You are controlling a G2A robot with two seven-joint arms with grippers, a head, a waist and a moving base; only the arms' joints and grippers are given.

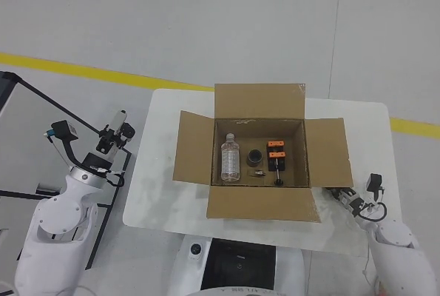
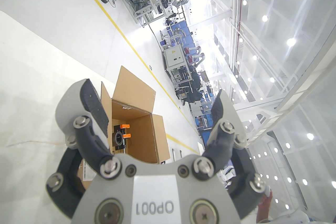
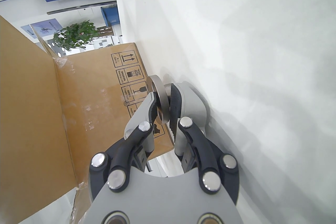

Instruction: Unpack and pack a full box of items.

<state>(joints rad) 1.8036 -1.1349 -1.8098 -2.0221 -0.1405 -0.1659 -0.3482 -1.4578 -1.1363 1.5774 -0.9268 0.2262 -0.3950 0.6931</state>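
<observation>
You look early in unpacking: right gripper [image 3: 161,101] clamps a metal disc [image 3: 157,89] at the box's [image 1: 329,152] 4 o'clock, left gripper [image 2: 155,93] spread empty, bottle [image 1: 230,157] inside.

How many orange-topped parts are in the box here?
1. One orange-topped part lies on the box floor beside the black ring. The near wall may hide more.

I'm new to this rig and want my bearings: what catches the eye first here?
The open brown cardboard box sits in the middle of the white table, holding a clear plastic water bottle and an orange-topped black vise. Beside the box's outer wall, the right claw grips a flat grey metal disc. The left claw hangs open beyond the table's left edge.
</observation>
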